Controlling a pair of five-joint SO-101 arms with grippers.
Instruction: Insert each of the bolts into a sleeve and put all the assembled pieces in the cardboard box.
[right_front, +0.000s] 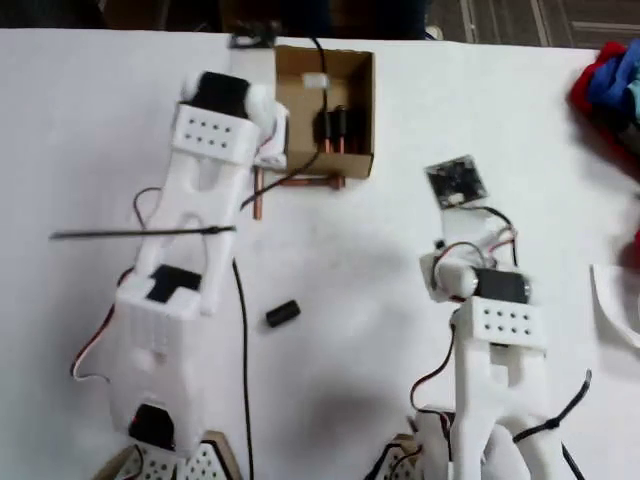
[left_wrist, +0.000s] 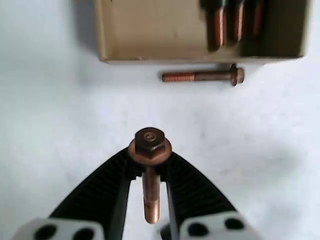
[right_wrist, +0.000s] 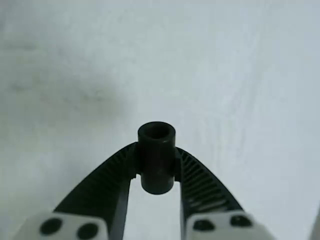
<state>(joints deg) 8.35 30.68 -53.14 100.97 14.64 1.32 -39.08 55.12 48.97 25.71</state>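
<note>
A white table (right_front: 400, 300) is stretching under both arms, with a dark strip of room showing beyond its far edge. The cardboard box (right_front: 345, 70) is sitting open at the far middle, plain brown, and the assembled pieces (right_front: 335, 128), copper bolts in black sleeves, are lying side by side in the part nearer the right arm. The left arm is leaning over the table toward the box's near corner. The left gripper (left_wrist: 150, 167) is pinching the held bolt (left_wrist: 150, 146) by its shank just under the flanged hexagonal head, its jaws nearly closed around it. The right gripper (right_wrist: 156, 170) is clamping the held sleeve (right_wrist: 156, 155), short and black with its open bore showing, over bare table well apart from the box. A loose bolt (right_front: 312, 182) is lying just in front of the box, along its near wall. A loose sleeve (right_front: 283, 313) is resting between the arms. A bundle of red and blue cloth (right_front: 608, 75) is sitting at the table's far right edge.
</note>
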